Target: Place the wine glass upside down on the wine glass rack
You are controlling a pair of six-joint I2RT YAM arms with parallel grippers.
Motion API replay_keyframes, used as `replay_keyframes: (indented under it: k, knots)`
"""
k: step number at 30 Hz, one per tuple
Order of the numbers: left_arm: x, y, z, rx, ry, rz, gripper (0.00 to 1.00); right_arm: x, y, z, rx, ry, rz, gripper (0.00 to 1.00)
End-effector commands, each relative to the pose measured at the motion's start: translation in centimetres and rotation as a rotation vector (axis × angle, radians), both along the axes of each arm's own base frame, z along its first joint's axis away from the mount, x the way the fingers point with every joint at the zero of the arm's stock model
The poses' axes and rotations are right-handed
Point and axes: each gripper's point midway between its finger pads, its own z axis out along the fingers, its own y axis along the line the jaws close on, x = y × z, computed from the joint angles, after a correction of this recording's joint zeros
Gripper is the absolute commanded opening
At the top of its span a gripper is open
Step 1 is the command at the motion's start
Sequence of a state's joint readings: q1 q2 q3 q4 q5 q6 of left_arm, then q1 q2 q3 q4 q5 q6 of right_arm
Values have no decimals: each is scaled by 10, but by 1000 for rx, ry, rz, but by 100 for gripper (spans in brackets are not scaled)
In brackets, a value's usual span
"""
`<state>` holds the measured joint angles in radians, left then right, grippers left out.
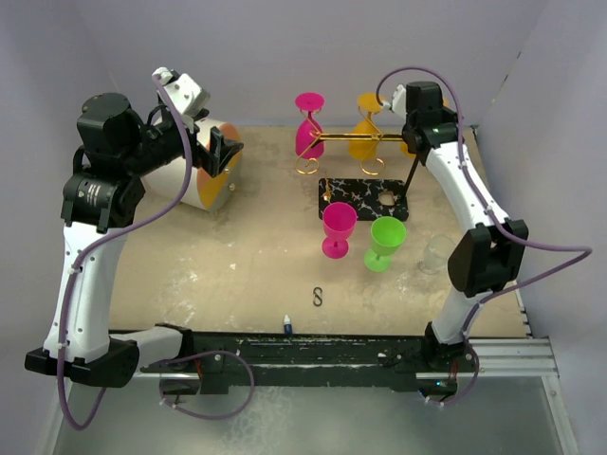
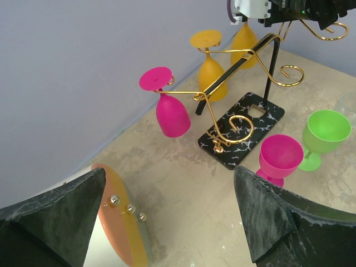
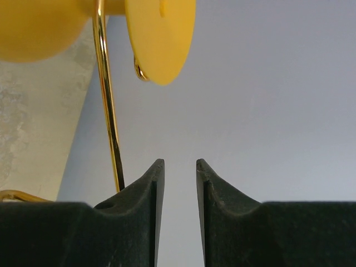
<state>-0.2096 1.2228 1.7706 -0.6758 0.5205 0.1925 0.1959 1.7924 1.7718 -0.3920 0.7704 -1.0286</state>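
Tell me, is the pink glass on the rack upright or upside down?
Upside down: the pink glass hangs from the rack, foot on top, bowl below.

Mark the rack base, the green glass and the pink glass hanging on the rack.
rack base [image 1: 365, 192]: top view, bare black marbled top.
green glass [image 1: 387, 233]: top view, inside of the bowl.
hanging pink glass [image 2: 172, 115]: left wrist view, side of the upside-down bowl.

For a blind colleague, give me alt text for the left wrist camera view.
A gold wire wine glass rack on a black marbled base holds a pink glass and an orange glass upside down. Beside the base, a second pink glass and a green glass stand upright, seen above the right-hand finger of the left tool.
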Motion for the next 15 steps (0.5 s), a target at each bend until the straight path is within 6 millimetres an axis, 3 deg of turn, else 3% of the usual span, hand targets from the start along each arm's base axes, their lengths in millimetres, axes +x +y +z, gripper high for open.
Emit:
replay_keyframes:
  k: [1, 7, 15]
  knots:
    - [-4, 1, 18, -21, -55, -4, 99, -22, -13, 27, 17, -85, -51, 33]
    - [-2, 2, 15, -16, -51, 0, 99, -44, -20, 30, 41, -100, -70, 39]
    - [2, 3, 9, -10, -37, 14, 99, -81, -25, 55, 211, -196, -42, 49]
